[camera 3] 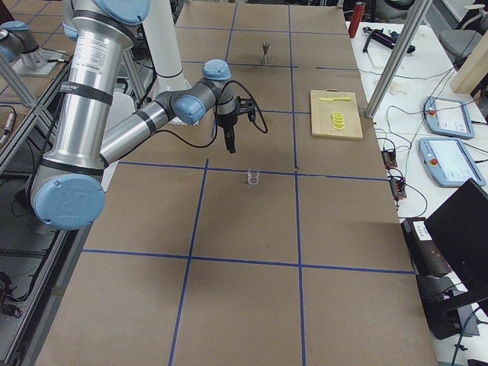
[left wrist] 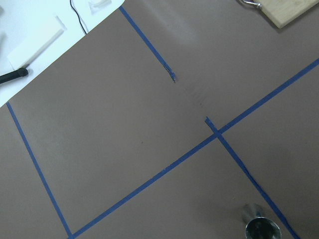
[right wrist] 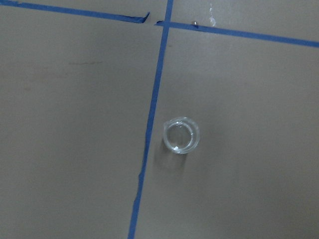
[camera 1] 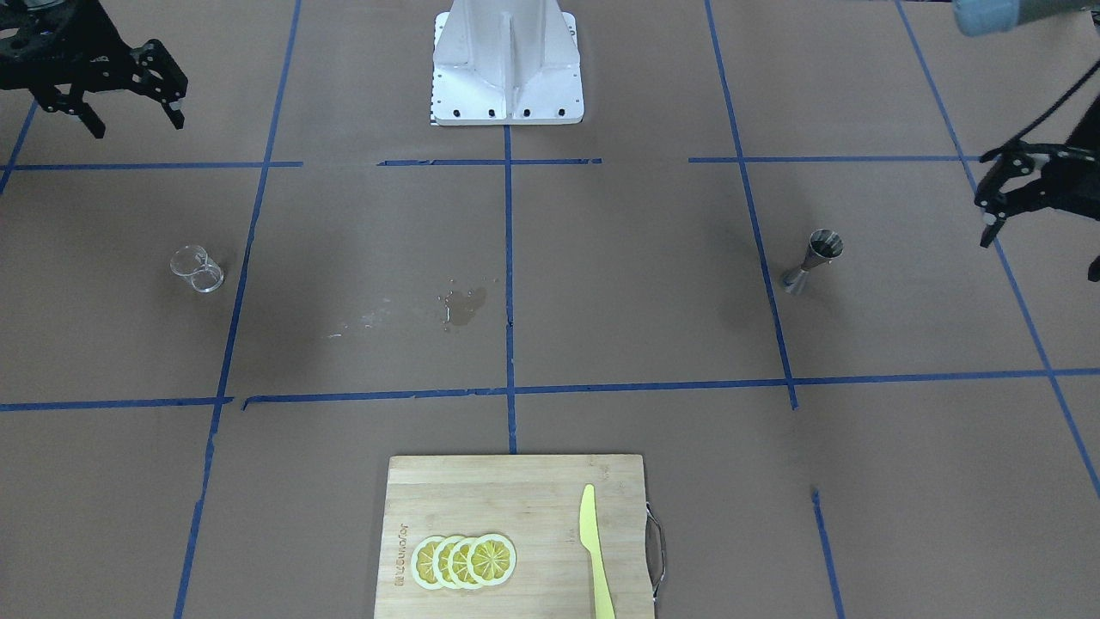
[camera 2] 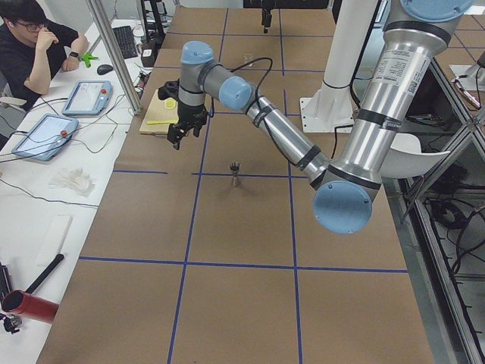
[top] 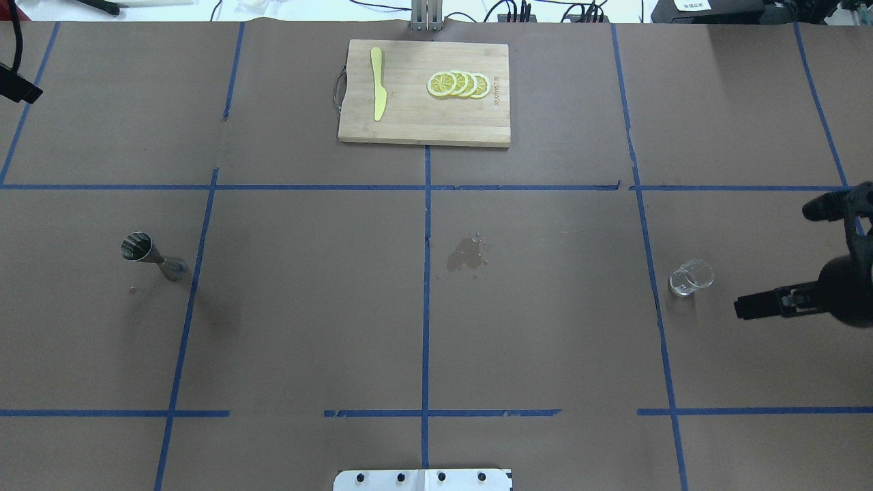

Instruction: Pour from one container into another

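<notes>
Standing upright on the robot's right side of the brown-papered bench [camera 1: 619, 284], the short, round, clear glass cup [camera 1: 197, 269] is sitting just beside a blue tape line [camera 1: 232, 327]. The silvery hourglass-shaped steel jigger [camera 1: 812, 260] is standing well apart, on the left side. The right claw [camera 1: 136, 116] and the left claw [camera 1: 1040, 245] are hovering spread wide, gripping nothing. A small puddle [camera 1: 464, 307] is glistening between the vessels. A bamboo cutting board [camera 1: 516, 499] is carrying lemon slices [camera 1: 464, 560] and a yellow knife [camera 1: 595, 550].
</notes>
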Robot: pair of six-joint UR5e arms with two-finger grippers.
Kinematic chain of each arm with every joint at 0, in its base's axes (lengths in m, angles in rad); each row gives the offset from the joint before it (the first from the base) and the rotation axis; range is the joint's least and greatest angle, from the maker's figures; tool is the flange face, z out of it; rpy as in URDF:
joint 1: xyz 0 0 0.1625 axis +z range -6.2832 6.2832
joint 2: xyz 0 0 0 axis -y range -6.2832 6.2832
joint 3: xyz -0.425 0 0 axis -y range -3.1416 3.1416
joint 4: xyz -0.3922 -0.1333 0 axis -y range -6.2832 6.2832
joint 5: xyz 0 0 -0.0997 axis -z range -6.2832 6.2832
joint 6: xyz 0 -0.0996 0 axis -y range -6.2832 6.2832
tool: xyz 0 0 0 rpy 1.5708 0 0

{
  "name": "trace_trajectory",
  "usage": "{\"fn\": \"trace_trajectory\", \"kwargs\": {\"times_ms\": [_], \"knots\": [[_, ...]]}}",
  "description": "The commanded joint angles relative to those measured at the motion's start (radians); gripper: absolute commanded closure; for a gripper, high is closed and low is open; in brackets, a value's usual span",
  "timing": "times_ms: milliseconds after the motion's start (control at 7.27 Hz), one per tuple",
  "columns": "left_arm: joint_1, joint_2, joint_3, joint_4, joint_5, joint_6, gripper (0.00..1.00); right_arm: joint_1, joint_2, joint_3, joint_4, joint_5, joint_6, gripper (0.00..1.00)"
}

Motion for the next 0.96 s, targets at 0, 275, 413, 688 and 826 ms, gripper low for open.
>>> {"fn": "trace_trajectory", "kwargs": {"times_ms": [0,275,413,688,826], "knots": [[-0.099,-0.006,0.146,-0.046,-0.058,0.045,0.00,0.208,0.072,-0.078,-0.167,0.033,-0.356,0.00],[-0.159,-0.004,0.258,-0.063,-0.118,0.046,0.00,0.435,0.101,-0.277,-0.158,0.188,-0.620,0.00],[-0.183,0.013,0.297,-0.075,-0.133,0.063,0.00,0.521,0.117,-0.362,-0.158,0.249,-0.718,0.00],[-0.253,0.100,0.348,-0.098,-0.199,0.091,0.00,0.583,0.128,-0.408,-0.157,0.260,-0.781,0.00],[-0.286,0.161,0.345,-0.129,-0.254,0.089,0.00,0.585,0.128,-0.408,-0.155,0.255,-0.768,0.00]]}}
